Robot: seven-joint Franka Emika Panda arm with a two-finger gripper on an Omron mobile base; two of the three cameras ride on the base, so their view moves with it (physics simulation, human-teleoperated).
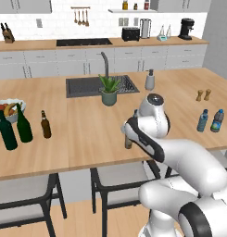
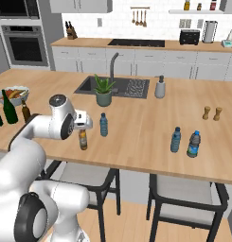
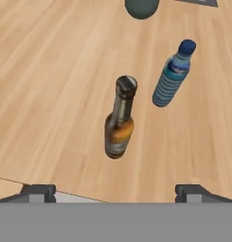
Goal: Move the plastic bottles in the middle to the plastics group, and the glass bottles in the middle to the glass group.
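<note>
Wooden island counter (image 3: 51, 71) is being looked down on by the gripper (image 3: 115, 191), whose jaws are standing wide and empty, while the amber beer bottle (image 3: 120, 120) is standing upright directly ahead between them, the light-blue plastic bottle (image 3: 172, 75) just beyond.

An amber beer bottle (image 3: 119, 122) and a ribbed light-blue plastic bottle (image 3: 171, 76) stand upright near each other mid-counter, a dark brown beer bottle (image 1: 45, 125) beside two green wine bottles (image 1: 15, 127), two blue water bottles (image 2: 185, 141) far right.
</note>
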